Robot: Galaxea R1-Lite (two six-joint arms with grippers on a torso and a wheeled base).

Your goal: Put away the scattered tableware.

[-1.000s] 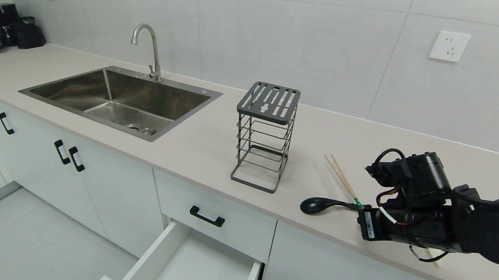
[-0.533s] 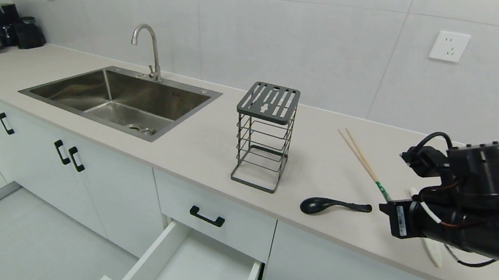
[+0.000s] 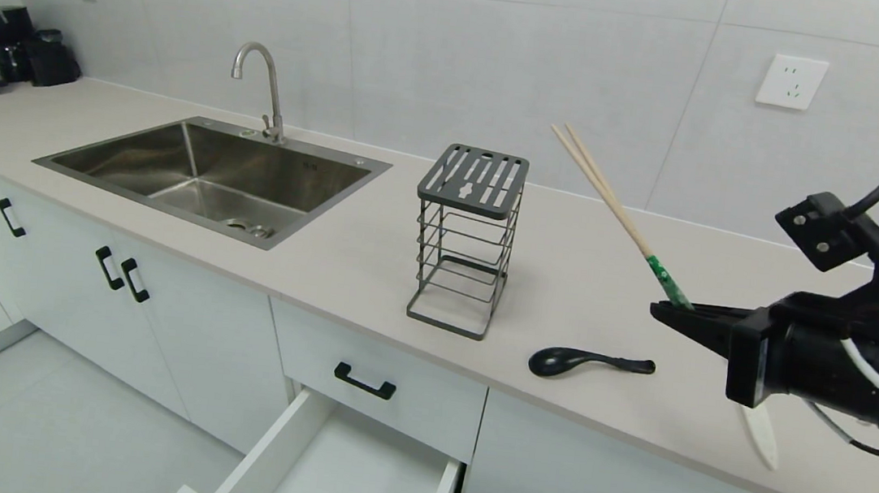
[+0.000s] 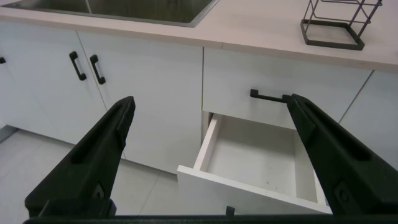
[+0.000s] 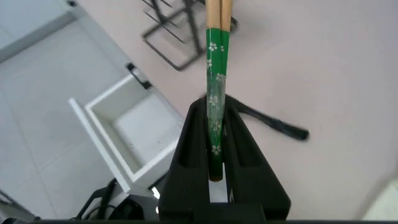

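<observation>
Left wrist view: the left gripper (image 4: 210, 99), fingers spread wide, hangs before the open drawer (image 4: 204, 149). The black spoon (image 3: 586, 362) lies near the countertop's (image 3: 356, 258) front edge. Over its right end, the right gripper (image 3: 674, 310) clamps the tilted chopsticks (image 3: 615, 208) in the air.

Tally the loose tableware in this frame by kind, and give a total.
Chopsticks: 2, held in the right gripper
Black spoon: 1, on the counter
White utensil, partly hidden: 1
Total: 4

Tiled wall (image 3: 509, 50), white cabinets (image 3: 184, 342) (one drawer (image 3: 334, 472) open), steel sink (image 3: 130, 157)
</observation>
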